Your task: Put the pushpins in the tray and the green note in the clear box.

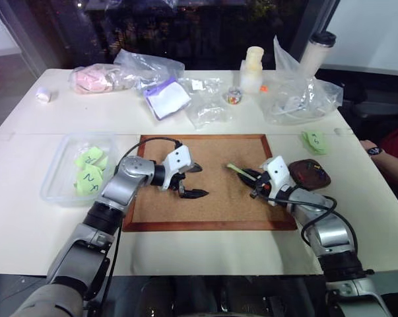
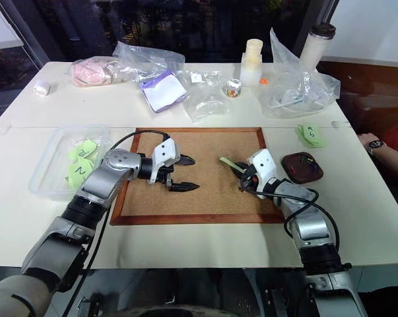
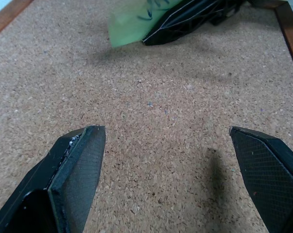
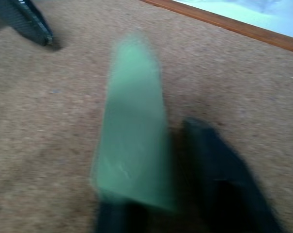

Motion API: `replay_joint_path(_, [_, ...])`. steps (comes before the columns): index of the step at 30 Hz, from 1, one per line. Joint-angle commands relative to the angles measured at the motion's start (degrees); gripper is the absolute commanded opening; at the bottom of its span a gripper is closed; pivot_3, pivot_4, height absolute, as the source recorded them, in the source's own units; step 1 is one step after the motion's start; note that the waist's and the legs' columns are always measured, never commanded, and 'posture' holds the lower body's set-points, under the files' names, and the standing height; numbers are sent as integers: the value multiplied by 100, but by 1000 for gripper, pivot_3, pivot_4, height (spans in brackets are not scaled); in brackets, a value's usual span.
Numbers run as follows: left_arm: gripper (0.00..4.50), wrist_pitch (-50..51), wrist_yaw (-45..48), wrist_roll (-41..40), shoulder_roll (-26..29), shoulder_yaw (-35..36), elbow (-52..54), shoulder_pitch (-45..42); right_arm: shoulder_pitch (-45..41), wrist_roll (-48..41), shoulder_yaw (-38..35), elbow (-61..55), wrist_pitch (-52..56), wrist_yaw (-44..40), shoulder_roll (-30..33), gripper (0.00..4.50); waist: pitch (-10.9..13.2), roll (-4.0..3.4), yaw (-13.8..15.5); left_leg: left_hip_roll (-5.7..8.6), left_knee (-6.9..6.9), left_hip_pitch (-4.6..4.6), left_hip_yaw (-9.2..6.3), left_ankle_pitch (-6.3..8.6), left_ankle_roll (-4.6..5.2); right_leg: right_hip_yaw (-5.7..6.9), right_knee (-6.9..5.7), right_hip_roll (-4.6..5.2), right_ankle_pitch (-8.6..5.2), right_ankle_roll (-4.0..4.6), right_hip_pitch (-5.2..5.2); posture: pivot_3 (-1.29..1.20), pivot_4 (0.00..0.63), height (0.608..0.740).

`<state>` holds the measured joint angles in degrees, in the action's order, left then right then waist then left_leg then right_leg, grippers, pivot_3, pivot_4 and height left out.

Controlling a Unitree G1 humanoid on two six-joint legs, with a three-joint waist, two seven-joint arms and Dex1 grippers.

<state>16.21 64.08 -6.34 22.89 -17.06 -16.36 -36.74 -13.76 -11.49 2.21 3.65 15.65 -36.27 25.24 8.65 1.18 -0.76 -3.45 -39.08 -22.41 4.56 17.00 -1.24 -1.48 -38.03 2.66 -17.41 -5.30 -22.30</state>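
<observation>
The right gripper [image 2: 241, 177] pinches the green note [image 2: 229, 163] over the corkboard [image 2: 205, 198], not yet in the clear box [image 2: 48, 173]; the left gripper [image 2: 179, 173] gapes empty.

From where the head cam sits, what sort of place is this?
Probably an office or lab workspace after dark, staged for a desk-tidying trial: a wide white table by dark windows, a wood-framed corkboard laid flat, and clear plastic bags beside a lidded takeaway cup.

green note [image 4: 131, 126] blurred, pushpins too small
</observation>
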Motion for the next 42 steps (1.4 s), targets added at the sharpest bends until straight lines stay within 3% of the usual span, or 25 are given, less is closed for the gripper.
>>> replay_joint_path(1, [4500,-179,-36,-17,-12,111,-35,-120,229,-66,-69,209,152,1,-72,55,0,1,5,0,0,0,0,0,0,0,0,0,0,0,-1,0,150,734])
replay_joint_path(6, [4500,-237,103,-172,-45,240,-412,-423,288,-392,-316,2,213,-85,-158,55,1,2,22,0,4,-9,0,0,1,1,3,0,0,0,-9,0,150,734])
replay_joint_path(11, [4500,106,792,-818,-300,690,-1441,-1449,295,-573,-398,-105,262,-238,-113,55,7,10,44,3,4,-22,-1,1,1,5,5,1,0,0,-18,0,150,734])
replay_joint_path(14, [4500,-349,1347,-728,-506,642,-2489,-2041,290,-595,-355,-97,265,-347,-99,55,7,8,19,6,5,-28,-2,5,8,6,10,0,-1,-1,-23,0,150,734])
replay_joint_path(22, [4500,-2192,1570,96,-1287,457,-4859,-3085,398,-696,-363,-497,325,-378,-150,55,8,9,13,6,6,-83,-3,13,24,7,22,-5,-1,-3,-73,0,150,734])
replay_joint_path(28, [4500,-2811,1166,452,-1768,557,-5499,-3293,623,-711,-267,-927,447,-286,-220,55,8,9,16,6,3,-104,-2,13,25,6,18,-4,-1,-3,-99,0,150,734])
replay_joint_path(37, [4500,-2664,823,640,-2182,779,-5851,-3428,738,-709,-218,-1217,545,-228,-178,55,9,9,9,6,2,-103,-3,14,25,6,15,-5,-1,-3,-100,0,150,734])
replay_joint_path(40, [3608,-2637,802,731,-2212,805,-5894,-3430,748,-695,-226,-1239,550,-227,-160,0,9,9,13,7,2,-104,-3,14,25,6,15,-5,-1,-4,-100,0,150,734])
replay_joint_path(42, [2584,-2594,857,780,-2211,822,-5909,-3424,751,-691,-234,-1232,537,-233,-151,0,9,9,11,7,2,-104,-3,14,25,6,15,-5,-1,-3,-100,0,150,734])
